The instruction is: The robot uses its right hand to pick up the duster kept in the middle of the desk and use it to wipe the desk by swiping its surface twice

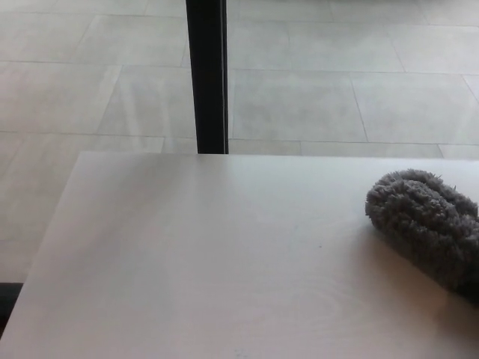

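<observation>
From the head camera I see the pale, light-wood counter (209, 262) filling the lower part of the view, its far edge running straight across and its left edge slanting down toward the bottom left corner. The grey, shaggy, oblong duster (424, 224) lies flat on the counter at its right side, near the far edge, its rounded end pointing toward the far left and its body running off the right border of the picture, so I cannot see its full length or any handle. It casts a soft shadow on the counter surface toward me.

Neither robot hand appears in the view, so I cannot report how their fingers stand; nothing in view is touching the duster.

Beyond the far edge of the counter I see a floor of large light grey tiles (314, 97) with thin darker joints. A black upright post (206, 75) stands behind the counter's far edge, left of centre, rising out of the top of the picture.
</observation>
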Controlling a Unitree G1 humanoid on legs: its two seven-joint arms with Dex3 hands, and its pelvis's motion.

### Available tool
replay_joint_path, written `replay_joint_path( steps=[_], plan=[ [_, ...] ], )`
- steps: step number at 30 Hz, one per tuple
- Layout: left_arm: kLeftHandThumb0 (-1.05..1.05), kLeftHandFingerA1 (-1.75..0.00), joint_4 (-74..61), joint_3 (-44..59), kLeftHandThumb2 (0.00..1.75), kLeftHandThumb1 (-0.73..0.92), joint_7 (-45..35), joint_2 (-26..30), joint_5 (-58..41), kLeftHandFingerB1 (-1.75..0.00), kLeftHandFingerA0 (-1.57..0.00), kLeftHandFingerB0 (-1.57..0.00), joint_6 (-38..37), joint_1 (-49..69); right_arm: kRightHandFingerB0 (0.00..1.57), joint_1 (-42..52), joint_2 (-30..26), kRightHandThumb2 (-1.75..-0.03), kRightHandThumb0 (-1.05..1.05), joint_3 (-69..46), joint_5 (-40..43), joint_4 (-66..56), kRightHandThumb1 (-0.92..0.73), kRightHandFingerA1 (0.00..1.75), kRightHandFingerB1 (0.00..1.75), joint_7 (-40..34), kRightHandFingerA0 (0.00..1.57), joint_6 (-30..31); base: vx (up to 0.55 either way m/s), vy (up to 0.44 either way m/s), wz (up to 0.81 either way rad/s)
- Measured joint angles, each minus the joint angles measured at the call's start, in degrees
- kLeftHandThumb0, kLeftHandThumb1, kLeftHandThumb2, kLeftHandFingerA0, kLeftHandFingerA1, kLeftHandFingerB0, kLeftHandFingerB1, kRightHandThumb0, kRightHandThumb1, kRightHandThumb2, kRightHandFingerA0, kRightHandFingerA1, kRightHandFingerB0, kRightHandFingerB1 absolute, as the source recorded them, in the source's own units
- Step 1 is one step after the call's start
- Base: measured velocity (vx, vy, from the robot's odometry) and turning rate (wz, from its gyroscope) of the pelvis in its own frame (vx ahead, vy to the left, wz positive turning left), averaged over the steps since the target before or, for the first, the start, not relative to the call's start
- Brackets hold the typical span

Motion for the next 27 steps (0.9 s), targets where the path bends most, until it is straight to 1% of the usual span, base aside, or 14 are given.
replay_joint_path(
  steps=[3,4,14,15,16,17,18,19,20,22,23,24,26,27],
  plan=[
    [-0.89,-0.6,0.0,0.0,0.89,0.8,0.0,0.0,0.0,-0.49,-0.37,-0.33,0.0,0.06,0.0,0.43,-1.44,-0.67,-1.05,-1.58,0.72,-3.84,-0.8,0.0,0.0,2.38,0.0,0.01,0.0,0.0,0.0],
    [-0.84,-0.57,0.0,0.0,0.74,0.92,-0.01,-0.01,0.0,-0.45,-0.38,-0.36,0.0,0.09,0.0,0.65,-2.15,-0.67,-1.05,-2.33,1.09,-5.58,-0.82,0.0,0.0,3.27,0.0,0.02,0.0,0.0,0.0],
    [-0.84,-0.57,0.01,-0.02,0.75,0.92,0.01,-0.01,0.03,-0.43,-0.4,-0.37,0.0,0.52,0.0,7.89,-8.22,-0.68,-1.05,-14.14,5.43,-25.96,-0.91,0.0,0.0,10.6,0.0,0.29,0.0,0.0,0.0],
    [-0.89,-0.6,0.02,-0.02,0.9,0.79,0.01,-0.01,0.03,-0.49,-0.37,-0.33,0.0,0.55,0.0,8.85,-8.69,-0.7,-1.05,-15.58,5.93,-27.69,-0.92,0.0,0.0,11.19,0.0,0.33,0.0,0.0,0.0],
    [-0.85,-0.59,0.02,-0.02,0.74,0.92,0.01,-0.01,0.03,-0.46,-0.39,-0.38,0.0,0.61,0.0,10.23,-9.21,-1.16,-1.04,-17.75,6.77,-30.07,-0.74,0.21,0.0,12.04,0.0,0.38,0.0,0.0,0.0],
    [-0.84,-0.58,0.02,-0.02,0.75,0.92,0.01,-0.01,0.03,-0.45,-0.4,-0.39,0.0,0.63,0.0,11.18,-9.6,-0.72,-1.05,-19.32,7.31,-31.65,-0.92,0.0,0.0,12.57,0.0,0.4,0.0,0.0,0.0],
    [-0.9,-0.62,0.02,-0.02,0.91,0.8,0.01,-0.01,0.03,-0.49,-0.38,-0.35,0.0,0.66,0.0,12.41,-10.19,-0.73,-1.05,-21.53,8.07,-33.64,-0.92,0.0,0.0,13.32,0.0,0.46,0.0,0.0,0.0],
    [-0.84,-0.59,0.02,-0.02,0.76,0.92,0.01,-0.01,0.04,-0.45,-0.38,-0.37,0.0,0.67,0.0,13.06,-10.53,-1.19,-1.05,-22.64,8.4,-34.63,-0.81,0.31,0.0,13.66,0.0,0.5,0.0,0.0,0.0],
    [-0.83,-0.59,0.02,-0.02,0.75,0.92,0.01,-0.01,0.04,-0.44,-0.4,-0.38,0.0,0.73,0.0,14.11,-11.14,-1.25,-1.02,-24.64,9.05,-36.24,-0.83,0.31,0.1,14.33,0.0,0.57,0.0,0.0,0.0],
    [-0.83,-0.59,0.02,-0.02,0.75,0.92,0.01,-0.01,0.04,-0.45,-0.39,-0.37,0.0,0.75,0.0,16.11,-12.33,-1.21,-1.05,-28.43,10.01,-38.64,-0.82,0.23,0.06,15.29,0.0,0.55,0.0,0.0,0.0],
    [-0.82,-0.59,0.03,-0.01,0.74,0.92,0.02,-0.01,0.04,-0.45,-0.39,-0.37,0.0,0.8,0.0,17.18,-12.9,-0.76,-0.97,-30.53,10.56,-39.6,-0.92,0.0,0.02,15.7,0.0,0.54,0.0,0.0,0.0],
    [-0.88,-0.61,0.02,-0.01,0.91,0.78,0.02,-0.02,0.04,-0.5,-0.36,-0.32,0.0,0.8,0.0,17.85,-13.12,-0.91,-0.99,-31.77,10.87,-40.07,-0.81,0.0,0.0,15.91,0.0,0.51,0.0,0.0,0.0],
    [-0.83,-0.57,0.03,-0.01,0.74,0.92,0.02,-0.02,0.04,-0.44,-0.37,-0.35,0.0,0.87,0.0,20.54,-13.54,-0.69,-1.05,-36.6,12.19,-41.49,-0.92,0.0,0.0,16.75,0.0,0.43,0.0,0.0,0.0],
    [-0.84,-0.6,0.03,-0.01,0.8,0.92,0.01,-0.02,0.04,-0.46,-0.36,-0.31,0.0,0.89,0.0,21.57,-13.54,-1.12,-1.05,-38.3,12.65,-41.76,-0.75,0.24,0.0,17.01,0.0,0.43,0.0,0.0,0.0]
  ],
)
